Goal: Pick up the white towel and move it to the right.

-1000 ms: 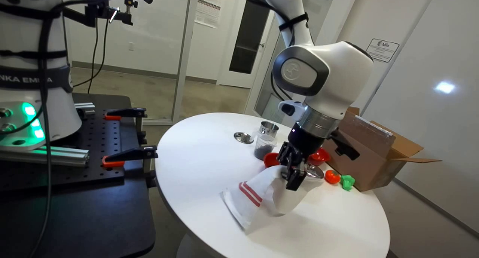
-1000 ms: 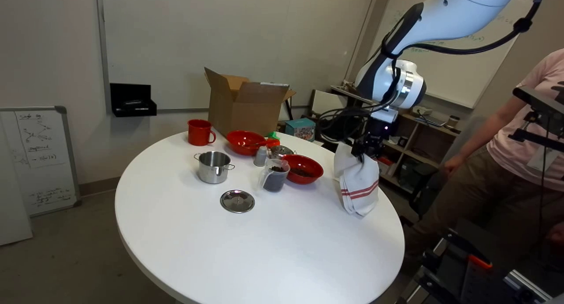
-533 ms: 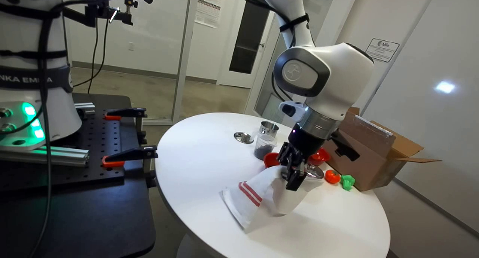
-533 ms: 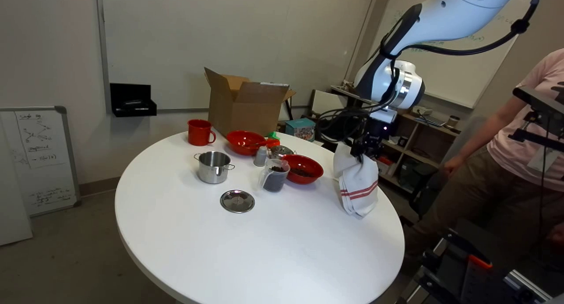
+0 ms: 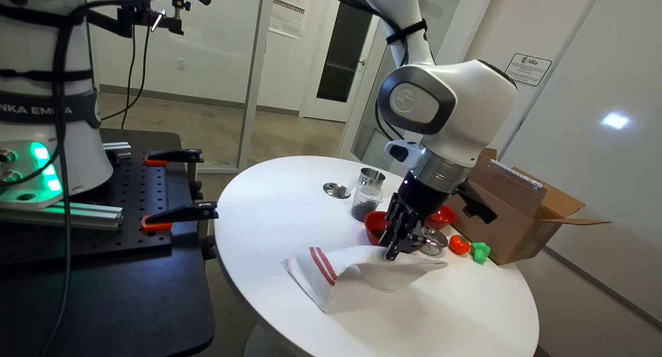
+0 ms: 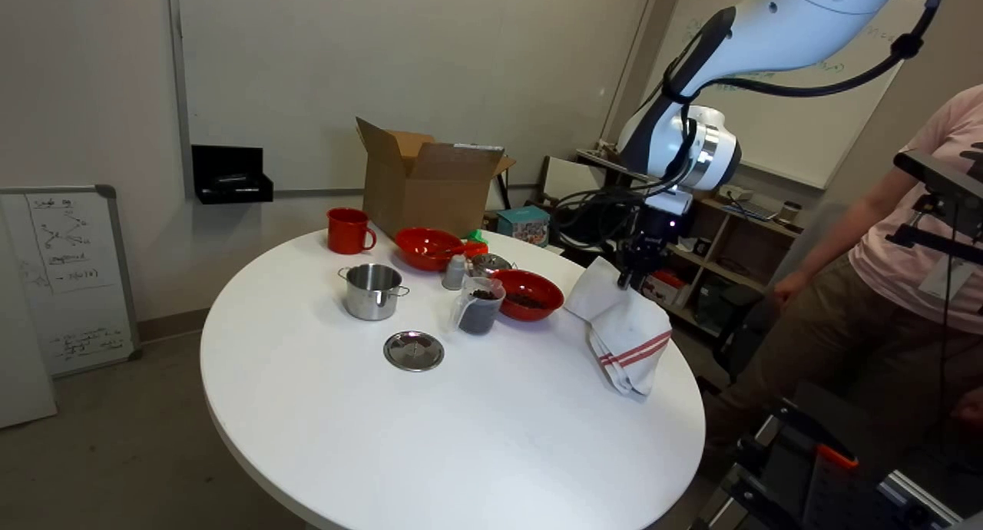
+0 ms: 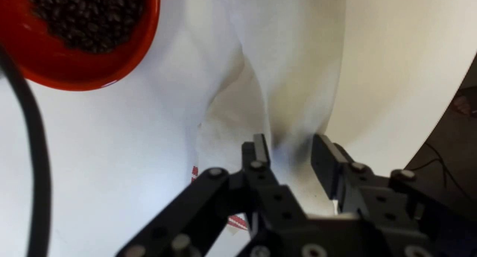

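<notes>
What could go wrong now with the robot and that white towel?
The fingers look open in the wrist view, with the white towel between them, so if they lift, it might not come along, or might snag a bit.

The red bowl of dark beans is close beside the towel; if the cloth drags that way, it could bump the bowl and spill beans.

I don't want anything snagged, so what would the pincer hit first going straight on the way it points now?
Probably the white towel, just beyond the open pincer, then the table underneath; whether pincer and towel touch is unclear.
</notes>
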